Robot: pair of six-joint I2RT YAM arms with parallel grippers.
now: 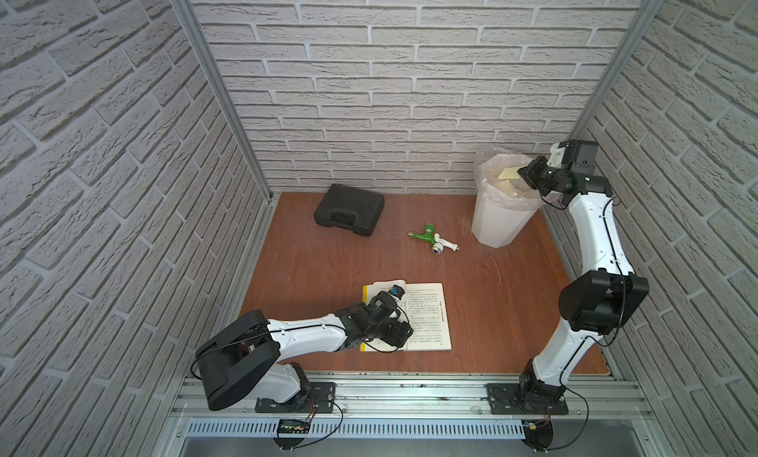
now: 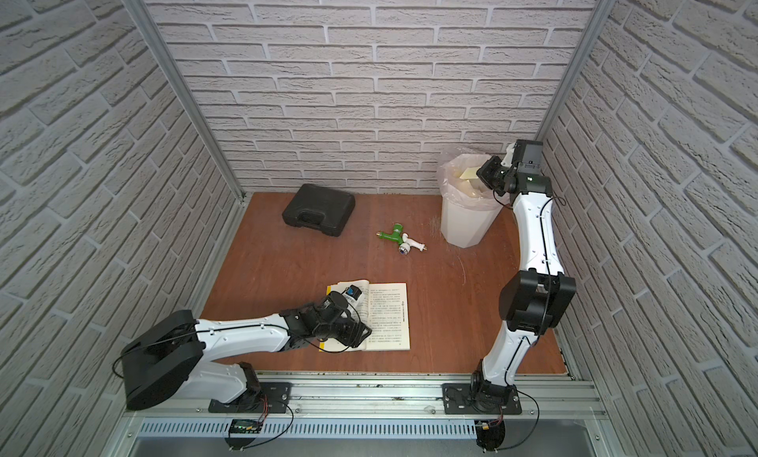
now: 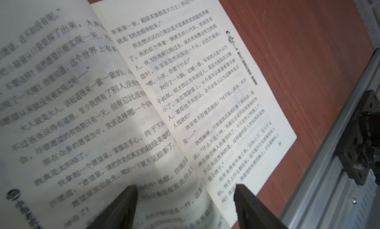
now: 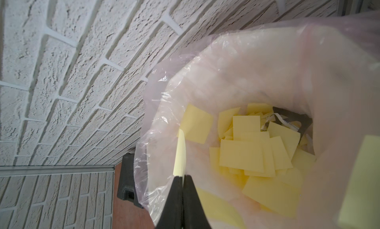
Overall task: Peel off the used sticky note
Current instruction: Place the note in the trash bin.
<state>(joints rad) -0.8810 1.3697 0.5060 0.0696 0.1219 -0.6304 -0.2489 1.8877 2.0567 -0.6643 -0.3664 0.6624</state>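
My right gripper (image 4: 182, 176) is shut on the edge of a pale yellow sticky note (image 4: 180, 154), holding it edge-on over the mouth of a white bin (image 1: 496, 225). Both top views show that gripper (image 1: 521, 172) (image 2: 479, 172) at the bin's rim with the sticky note (image 1: 507, 173) (image 2: 467, 173) sticking out over the opening. An open book (image 1: 426, 311) (image 2: 389, 311) (image 3: 205, 73) lies near the table's front. My left gripper (image 3: 185, 186) (image 1: 400, 338) (image 2: 363, 336) rests on it near the spine, open, with a curved page bulging between its fingers.
The bin's clear liner (image 4: 246, 63) holds several yellow notes. A black plastic case (image 1: 348, 215) (image 2: 318, 215) (image 4: 127, 176) lies at the back left. A green and white tap (image 1: 432, 237) (image 2: 402, 237) lies mid-table. Brick walls close in three sides.
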